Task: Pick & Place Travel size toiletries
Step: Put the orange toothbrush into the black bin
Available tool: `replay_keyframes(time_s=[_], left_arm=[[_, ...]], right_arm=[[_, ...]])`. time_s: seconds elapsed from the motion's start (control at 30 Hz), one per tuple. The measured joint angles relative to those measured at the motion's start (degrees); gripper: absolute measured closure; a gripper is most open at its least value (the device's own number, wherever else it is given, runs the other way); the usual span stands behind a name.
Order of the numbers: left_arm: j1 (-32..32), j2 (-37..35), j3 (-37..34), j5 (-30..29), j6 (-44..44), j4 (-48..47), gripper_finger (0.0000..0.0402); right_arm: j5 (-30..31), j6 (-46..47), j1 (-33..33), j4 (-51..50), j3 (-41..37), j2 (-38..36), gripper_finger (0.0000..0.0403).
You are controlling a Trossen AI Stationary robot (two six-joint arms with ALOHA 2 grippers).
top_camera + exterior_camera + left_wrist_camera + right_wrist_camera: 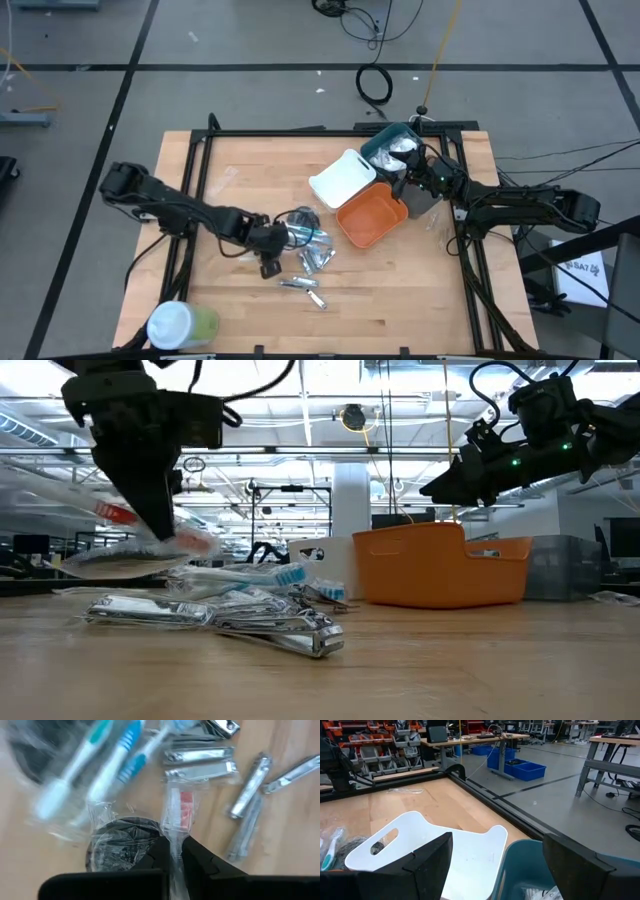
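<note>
We found the left hand (pixel 174 851) closed on 1 clear-wrapped toothbrush (pixel 176 815), lifted just above the toiletries pile (pixel 310 255) on the bench (pixel 230 310). The right hand (pixel 412 180) waited open over the teal bin (pixel 385 140). Most items remained unplaced.

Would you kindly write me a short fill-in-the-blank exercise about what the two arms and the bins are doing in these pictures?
1. The left pincer is shut on a clear-wrapped ____ with a red-and-white head.
2. The right pincer hovers with its fingers ____ above the white bin and the teal bin.
3. The bin between the white bin and the dark bin is coloured ____.
4. The silver nail clippers lie on the ____ table.

Missing words: toothbrush; open; orange; wooden
</note>
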Motion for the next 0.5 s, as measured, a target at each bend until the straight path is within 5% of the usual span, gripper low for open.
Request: replay_keyframes(time_s=[0.17, 0.5], left_arm=[[1.4, 0.1, 0.0, 6.4, -9.9, 0.7, 0.0372], [3.2, 1.5, 0.0, 0.4, -12.1, 0.0, 0.036]], right_arm=[[0.0, 0.4, 0.0, 0.0, 0.0, 0.0, 0.011], [0.0, 0.6, 0.0, 0.0, 0.0, 0.0, 0.011]])
